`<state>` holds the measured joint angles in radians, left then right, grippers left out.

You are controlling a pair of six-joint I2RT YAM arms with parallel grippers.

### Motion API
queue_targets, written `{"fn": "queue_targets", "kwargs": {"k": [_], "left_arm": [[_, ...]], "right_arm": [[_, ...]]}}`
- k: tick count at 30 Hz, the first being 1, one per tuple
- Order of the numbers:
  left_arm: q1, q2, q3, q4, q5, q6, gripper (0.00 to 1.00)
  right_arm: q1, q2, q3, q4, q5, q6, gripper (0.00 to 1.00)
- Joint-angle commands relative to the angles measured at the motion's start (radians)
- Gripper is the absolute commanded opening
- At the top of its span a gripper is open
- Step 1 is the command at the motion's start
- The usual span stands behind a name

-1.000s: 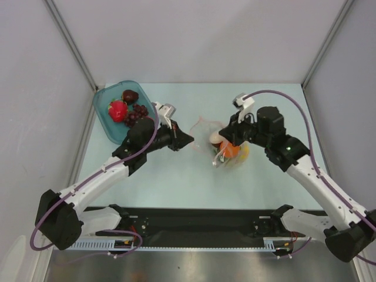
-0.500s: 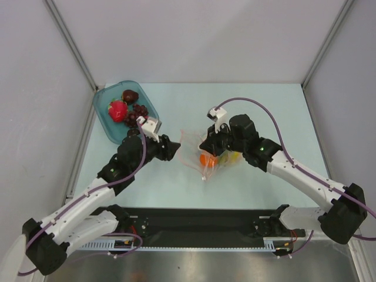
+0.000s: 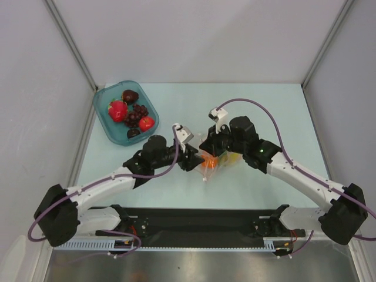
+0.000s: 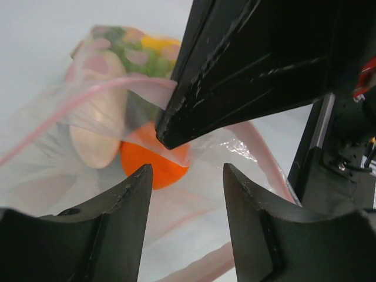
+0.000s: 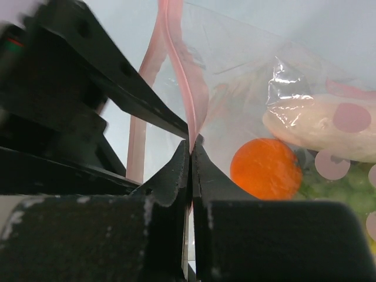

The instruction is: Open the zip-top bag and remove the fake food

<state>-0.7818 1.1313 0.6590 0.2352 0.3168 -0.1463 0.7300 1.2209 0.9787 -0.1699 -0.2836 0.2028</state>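
Spanning the view: pale blue surface (image 3: 276, 106), boxed by grey walls (image 3: 194, 35) on the left, back and right. Far-left corner holds a teal tray (image 3: 101, 114) with red and dark toy fruit, close to the left wall. Left hand (image 3: 195, 158) is partway open, fingers apart, gripping nothing, tips right at the zip-top bag (image 5: 247, 76); contact unclear. Bag lies mid-surface, fake food (image 5: 265, 168) inside it: orange, white oval, green grapes. Right hand (image 5: 191, 147) is clamped tight on the bag film beside the pink zip strip (image 5: 176, 53). Open surface runs to the back and right edges.
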Motion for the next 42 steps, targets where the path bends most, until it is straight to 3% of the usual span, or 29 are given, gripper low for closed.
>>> {"fn": "queue_targets", "kwargs": {"k": [1,6,16,23,26,28,33,42], "left_arm": [[-0.017,0.073,0.050,0.078,0.082,0.053,0.56],[-0.042,0.182,0.085,0.056,0.041,0.094,0.56],[-0.089,0.361,0.113,0.199,-0.005,0.079,0.61],[-0.111,0.430,0.111,0.263,-0.148,0.042,0.78],[-0.126,0.436,0.099,0.285,-0.260,0.040,0.80],[-0.131,0.436,0.085,0.329,-0.292,0.040,0.89],[-0.131,0.513,0.145,0.297,-0.236,0.048,0.97],[-0.131,0.581,0.162,0.292,-0.257,0.007,0.89]], "right_arm": [[0.003,-0.052,0.005,0.044,0.034,0.010,0.00],[0.002,-0.096,-0.008,0.043,0.061,0.020,0.00],[0.000,-0.136,-0.051,0.075,0.077,0.063,0.00],[0.002,-0.141,-0.077,0.105,0.055,0.083,0.00],[0.002,-0.143,-0.086,0.121,0.038,0.092,0.00],[0.002,-0.143,-0.086,0.119,0.029,0.092,0.00],[0.002,-0.143,-0.092,0.127,0.015,0.096,0.00],[0.002,-0.164,-0.109,0.141,0.004,0.104,0.00]]}}
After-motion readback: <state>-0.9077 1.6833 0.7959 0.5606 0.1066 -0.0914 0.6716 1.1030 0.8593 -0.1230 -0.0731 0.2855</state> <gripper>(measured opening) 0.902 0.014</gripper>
